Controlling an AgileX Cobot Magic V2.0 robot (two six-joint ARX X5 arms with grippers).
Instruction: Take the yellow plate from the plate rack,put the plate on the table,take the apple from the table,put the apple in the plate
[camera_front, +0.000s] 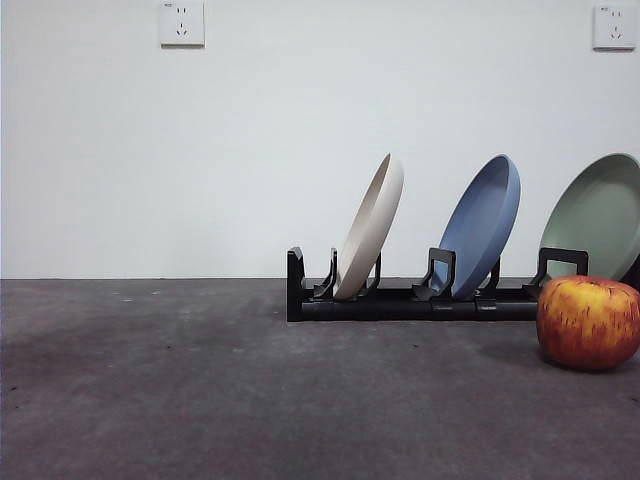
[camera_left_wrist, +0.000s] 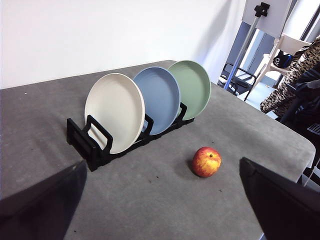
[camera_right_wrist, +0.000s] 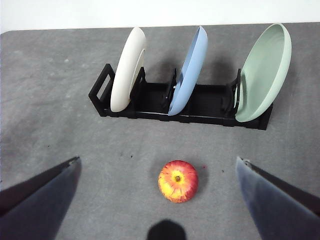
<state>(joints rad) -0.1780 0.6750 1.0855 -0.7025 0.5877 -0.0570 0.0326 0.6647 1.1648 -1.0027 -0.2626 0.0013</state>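
Note:
The yellow plate (camera_front: 371, 226), cream in colour, stands on edge in the left slot of the black plate rack (camera_front: 400, 300); it also shows in the left wrist view (camera_left_wrist: 114, 111) and the right wrist view (camera_right_wrist: 127, 69). The red-yellow apple (camera_front: 588, 322) rests on the table (camera_front: 180, 390) in front of the rack's right end, apart from it. My left gripper (camera_left_wrist: 162, 200) is open and empty, high above the table, well back from rack (camera_left_wrist: 95, 145) and apple (camera_left_wrist: 206, 161). My right gripper (camera_right_wrist: 157, 195) is open and empty, raised high and back from the apple (camera_right_wrist: 177, 180). Neither gripper shows in the front view.
A blue plate (camera_front: 484, 226) stands in the middle slot and a pale green plate (camera_front: 598, 218) in the right slot. A white wall stands behind the table. The table's edge, chairs and a stand (camera_left_wrist: 240, 65) show past it in the left wrist view.

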